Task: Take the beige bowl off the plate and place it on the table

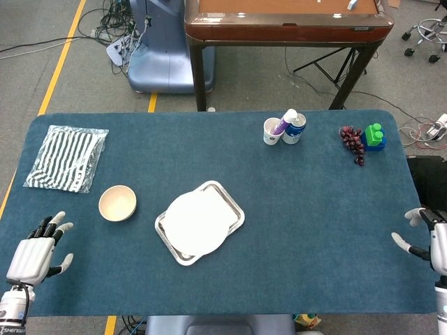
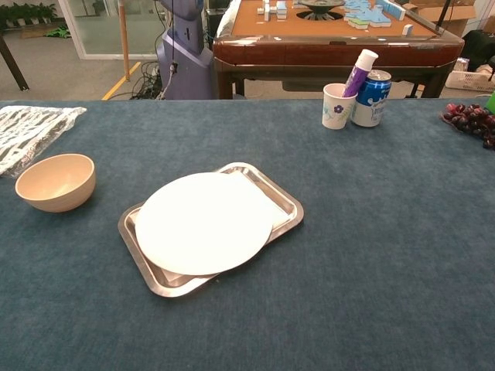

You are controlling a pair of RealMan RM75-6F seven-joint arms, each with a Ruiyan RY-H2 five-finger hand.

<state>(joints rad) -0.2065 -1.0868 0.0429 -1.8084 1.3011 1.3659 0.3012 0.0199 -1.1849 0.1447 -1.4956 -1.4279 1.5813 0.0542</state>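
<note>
The beige bowl (image 1: 117, 203) (image 2: 56, 182) stands upright on the blue table, left of the white plate (image 1: 198, 223) (image 2: 203, 222), apart from it. The plate lies bare on a metal tray (image 1: 236, 209) (image 2: 285, 202). My left hand (image 1: 33, 255) hovers at the table's near-left corner, fingers spread, holding nothing, nearer to me than the bowl. At the right edge my right hand (image 1: 427, 239) is open and holds nothing. Neither hand shows in the chest view.
A striped bag in clear wrap (image 1: 67, 158) (image 2: 27, 132) lies at the far left. A paper cup (image 1: 272, 130) (image 2: 335, 105) with a tube and a blue can (image 1: 295, 128) (image 2: 371, 98) stand at the back. Grapes (image 1: 354, 143) and a green-blue block (image 1: 374, 136) sit far right.
</note>
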